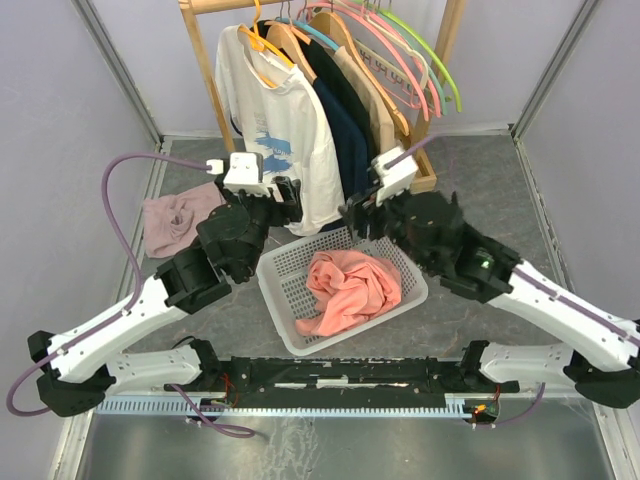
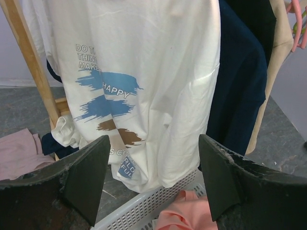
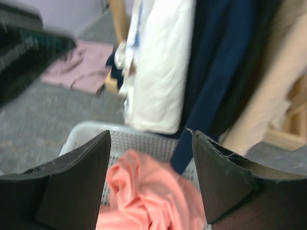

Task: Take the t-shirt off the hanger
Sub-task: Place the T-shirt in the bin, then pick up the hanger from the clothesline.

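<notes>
Left gripper (image 2: 153, 143) gapes before white t-shirt (image 2: 144, 72) — print reads "HAPPY".

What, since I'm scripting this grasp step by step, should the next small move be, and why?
Probably ease the left tool forward until the white t-shirt fabric sits inside its opening. That tool is open and empty. The shirt hangs straight ahead of it, apparently untouched, on its orange hanger. The right tool, also open, faces the navy shirt instead.

The white t-shirt (image 2: 158, 72) is cut off above, folds hiding some lettering (image 2: 89, 57).
</notes>
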`<state>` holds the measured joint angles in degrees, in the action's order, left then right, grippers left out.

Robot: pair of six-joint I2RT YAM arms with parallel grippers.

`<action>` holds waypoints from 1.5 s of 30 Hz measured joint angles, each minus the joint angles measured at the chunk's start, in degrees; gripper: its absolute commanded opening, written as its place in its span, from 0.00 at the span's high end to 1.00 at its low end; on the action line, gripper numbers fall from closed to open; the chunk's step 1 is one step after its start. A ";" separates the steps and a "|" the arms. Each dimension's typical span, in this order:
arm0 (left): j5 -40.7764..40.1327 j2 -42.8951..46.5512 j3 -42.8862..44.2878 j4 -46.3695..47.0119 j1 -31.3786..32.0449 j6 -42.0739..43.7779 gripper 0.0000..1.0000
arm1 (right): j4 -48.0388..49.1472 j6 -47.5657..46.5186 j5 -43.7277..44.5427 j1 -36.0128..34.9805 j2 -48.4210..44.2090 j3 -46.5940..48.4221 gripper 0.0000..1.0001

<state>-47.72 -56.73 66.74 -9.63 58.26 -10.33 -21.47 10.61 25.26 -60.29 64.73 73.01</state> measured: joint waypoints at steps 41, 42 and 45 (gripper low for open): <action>6.29 -5.60 0.85 2.93 0.00 0.00 0.14 | -6.27 -3.63 -38.82 36.04 39.67 59.56 0.38; 6.29 -5.64 0.85 2.95 0.00 0.00 0.14 | -6.14 -3.48 -39.01 36.04 40.02 60.13 0.39; 6.29 -5.64 0.85 3.02 0.00 0.02 0.14 | -5.73 -2.95 -39.56 36.04 41.22 61.81 0.40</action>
<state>-41.43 -62.37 67.59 -6.61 58.26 -10.31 -27.20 7.66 -14.31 -24.25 105.95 134.82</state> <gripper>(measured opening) 0.853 0.611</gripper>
